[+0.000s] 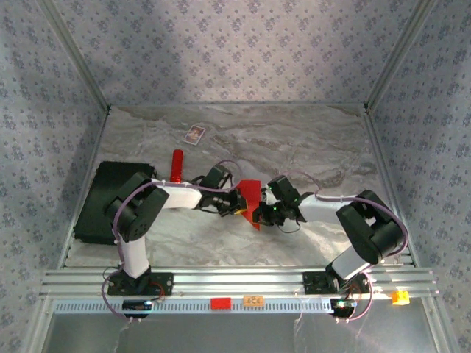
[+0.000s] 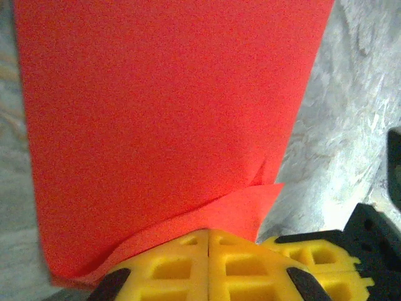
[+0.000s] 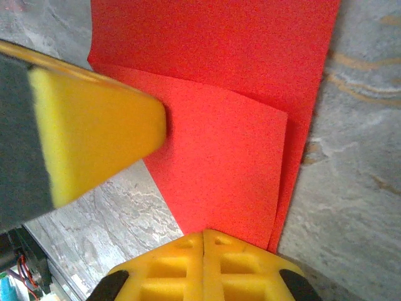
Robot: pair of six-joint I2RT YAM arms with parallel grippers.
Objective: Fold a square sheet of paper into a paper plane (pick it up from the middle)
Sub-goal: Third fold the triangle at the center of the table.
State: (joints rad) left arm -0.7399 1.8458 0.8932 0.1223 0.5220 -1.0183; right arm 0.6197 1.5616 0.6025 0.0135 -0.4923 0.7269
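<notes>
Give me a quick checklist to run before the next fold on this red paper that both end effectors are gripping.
1. Left end effector shut on the paper: ok.
2. Right end effector shut on the paper: ok.
3. Folded layers flush at their edges: not ok. In the right wrist view the upper layer stops short of the one beneath.
4. Paper's low corner off the table: cannot tell.
5. Red stick and card apart from the paper: ok, both lie farther back on the table.
</notes>
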